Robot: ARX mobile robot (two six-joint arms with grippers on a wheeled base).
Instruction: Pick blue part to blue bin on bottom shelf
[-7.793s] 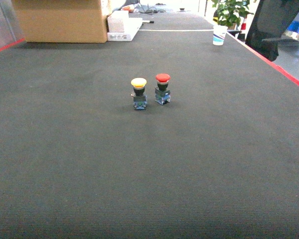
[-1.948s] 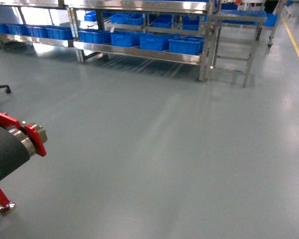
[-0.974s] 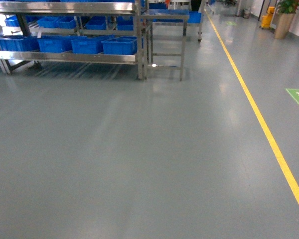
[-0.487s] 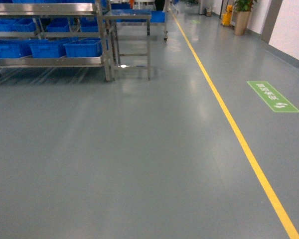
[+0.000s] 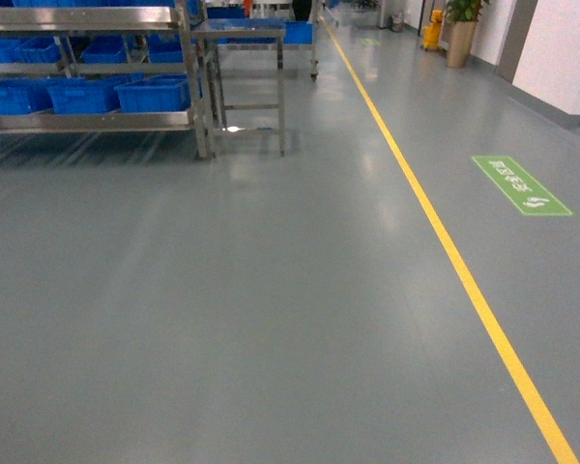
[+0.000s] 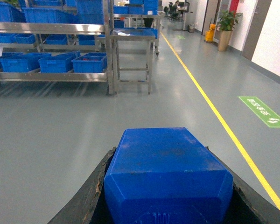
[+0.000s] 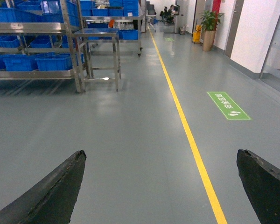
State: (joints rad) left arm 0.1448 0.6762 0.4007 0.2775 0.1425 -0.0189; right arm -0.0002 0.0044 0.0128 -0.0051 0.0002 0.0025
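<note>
Holding a chunky blue part (image 6: 168, 175) is the left gripper (image 6: 168, 196), with its dark fingers (image 6: 84, 205) pressed against both sides of it, so that one's clamped on tight. In the left wrist view the part fills the bottom middle, flat-topped with bevelled corners.

Over on the right side, the right gripper (image 7: 161, 186) is spread wide apart with nothing between its fingers (image 7: 51, 191), just grey floor (image 7: 140, 140) showing through the gap.

Well ahead of both grippers and off to their left stands the steel rack. Its bottom shelf (image 6: 51, 76) carries a row of blue bins (image 6: 89, 63), sitting side by side behind the flat front rail. From the head view you get the same shelf (image 5: 87, 121) at the top left, bins (image 5: 153, 94) lined up on it. A small steel table (image 5: 246, 77) stands just beside the rack's right end.

Ahead and right of the grippers, a yellow floor line (image 5: 435, 232) runs away down the aisle, with a green floor sign (image 5: 520, 184) further right and a potted plant (image 7: 208, 28) far back by the wall.
</note>
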